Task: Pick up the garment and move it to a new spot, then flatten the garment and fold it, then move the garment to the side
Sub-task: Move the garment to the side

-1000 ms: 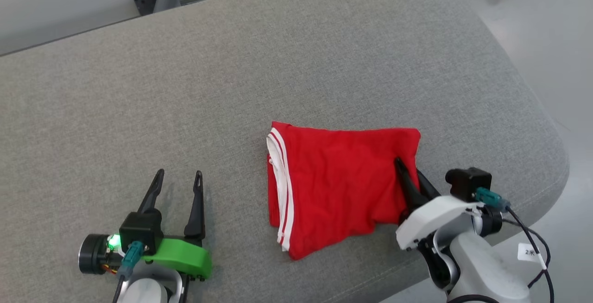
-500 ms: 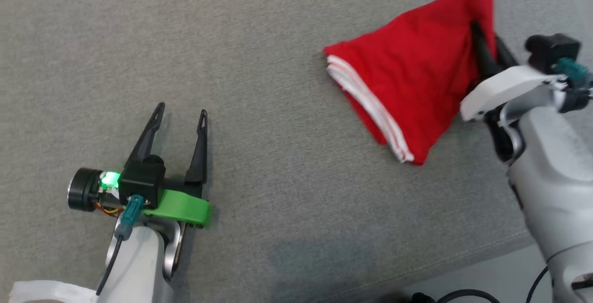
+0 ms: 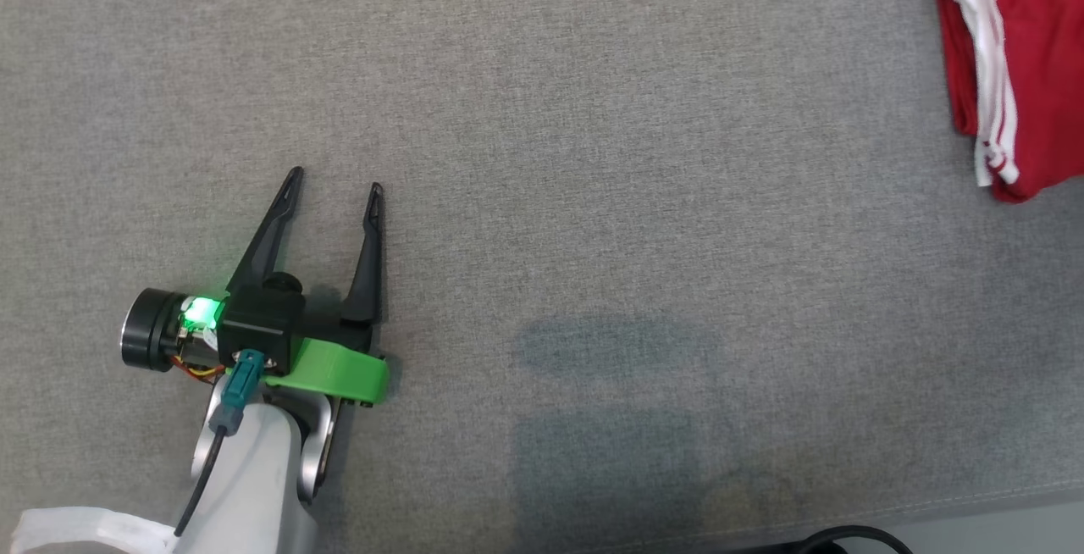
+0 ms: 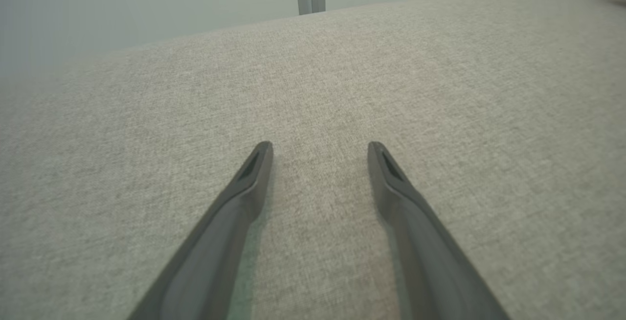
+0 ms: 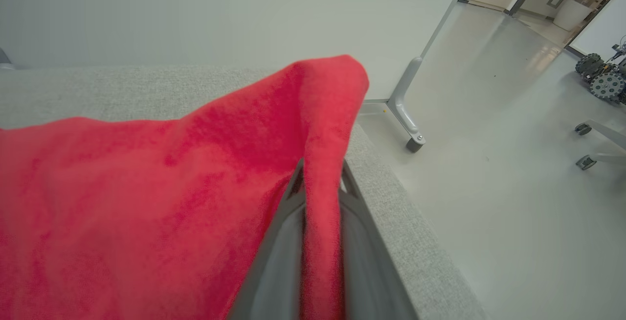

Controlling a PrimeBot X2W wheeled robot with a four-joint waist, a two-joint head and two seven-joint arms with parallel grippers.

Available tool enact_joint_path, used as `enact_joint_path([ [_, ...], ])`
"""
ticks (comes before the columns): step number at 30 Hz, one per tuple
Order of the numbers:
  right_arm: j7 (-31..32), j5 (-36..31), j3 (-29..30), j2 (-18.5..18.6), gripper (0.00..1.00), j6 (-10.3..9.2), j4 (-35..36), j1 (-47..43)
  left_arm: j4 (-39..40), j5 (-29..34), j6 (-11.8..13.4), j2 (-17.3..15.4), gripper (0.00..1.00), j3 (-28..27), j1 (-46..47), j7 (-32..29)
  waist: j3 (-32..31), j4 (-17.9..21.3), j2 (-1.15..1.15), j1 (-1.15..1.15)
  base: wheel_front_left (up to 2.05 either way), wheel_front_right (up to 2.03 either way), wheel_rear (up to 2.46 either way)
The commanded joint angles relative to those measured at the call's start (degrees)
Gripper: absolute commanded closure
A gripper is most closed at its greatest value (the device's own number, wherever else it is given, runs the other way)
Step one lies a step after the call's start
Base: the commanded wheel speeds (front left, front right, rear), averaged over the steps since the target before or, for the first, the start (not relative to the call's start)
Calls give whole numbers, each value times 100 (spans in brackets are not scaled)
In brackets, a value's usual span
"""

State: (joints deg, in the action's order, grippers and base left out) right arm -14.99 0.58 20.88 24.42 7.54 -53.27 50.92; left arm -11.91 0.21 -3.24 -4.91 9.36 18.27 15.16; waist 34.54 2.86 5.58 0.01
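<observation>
Garment (image 3: 1029, 71), red with white stripes, is cut off at the head view's top right; left claw (image 3: 335, 180) is spread, empty, over the desk (image 3: 593, 156). Left wrist view: fingers apart above bare desk. Right wrist view: right claw (image 5: 322, 166) pinches a garment (image 5: 146, 202) fold.

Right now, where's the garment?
Top right of the head view, the garment lies far across the grey surface from the left pincer; the right pincer clamps its edge.

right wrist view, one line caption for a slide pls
Right gripper shut on a fold of the red garment, held up over the grey padded surface near its edge.
</observation>
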Motion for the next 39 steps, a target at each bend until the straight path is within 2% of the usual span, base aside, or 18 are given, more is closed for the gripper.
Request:
enact_joint_path([
  [1,-10,-133,189,44,73,-11,79,43,-52,-2,36,-50,0,12,4,-7,67,-109,1,-1,0,0,0],
  [2,-10,-256,345,23,0,-11,113,54,-74,-3,41,-60,0,14,3,-8,48,-113,1,-1,0,0,0],
  [5,-10,-597,797,-50,0,-11,512,90,-120,-18,94,-66,0,6,-22,-8,-34,-102,1,-1,0,0,0],
  [8,-9,-870,990,-324,0,-10,1000,10,-163,-45,128,-53,0,3,-71,-7,-168,-85,1,-1,0,0,0],
  [11,-7,-891,603,-632,0,-11,1433,-135,-247,-100,177,-23,0,-37,-172,-6,-377,-60,1,-1,0,0,0],
  [16,-7,-341,-362,-1052,0,-11,2045,-690,-369,-214,243,44,0,-137,-359,-5,-816,-48,1,-1,0,0,0],
  [20,-7,145,-1083,-1237,0,-11,2427,-1236,-458,-285,267,100,0,-228,-556,-5,-1175,-94,1,-1,0,0,0],
  [24,-7,287,-1648,-1328,0,-11,2716,-1853,-577,-362,308,137,0,-330,-759,-5,-1544,-199,1,-1,0,0,0],
  [28,-7,332,-1963,-1597,0,-8,2854,-2551,-642,-434,322,163,0,-437,-968,-5,-1868,-284,1,-1,0,0,0],
  [33,-7,467,-2082,-1846,0,-11,2944,-3297,-690,-482,340,185,0,-565,-1283,-5,-2272,-327,1,-1,0,0,0],
  [39,-7,518,-2243,-1997,0,-11,2989,-3880,-714,-538,361,194,0,-707,-1617,-5,-2633,-323,1,-1,0,0,0],
])
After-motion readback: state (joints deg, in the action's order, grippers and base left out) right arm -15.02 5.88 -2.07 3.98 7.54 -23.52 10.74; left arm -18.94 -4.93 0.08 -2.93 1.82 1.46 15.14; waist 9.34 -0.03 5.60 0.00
